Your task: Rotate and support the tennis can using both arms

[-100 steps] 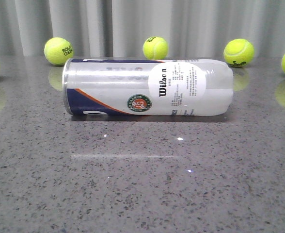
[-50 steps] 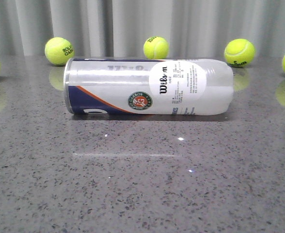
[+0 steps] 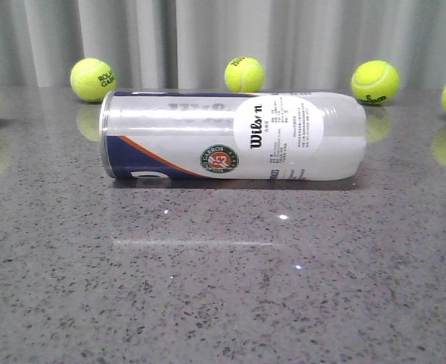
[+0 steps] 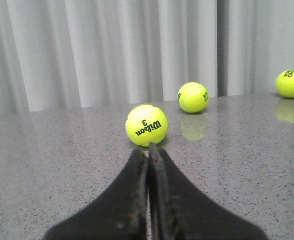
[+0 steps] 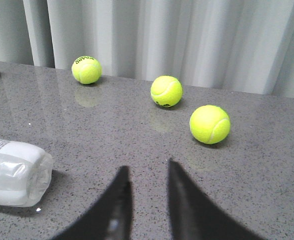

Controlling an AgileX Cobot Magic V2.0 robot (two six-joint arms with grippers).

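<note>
— What am I looking at on the front camera?

— I'm seeing the tennis can lying on its side on the grey speckled table, running left to right across the middle. Its silver rim is pointing left and the rounded clear end is pointing right. The white and navy label with the orange stripe is facing me, with the round green-red emblem near the middle and the Wilson logo reading sideways.

— Is it showing anywhere else?

— I'm catching only its clear, rounded end at the edge of the right wrist camera, resting on the table.
</note>
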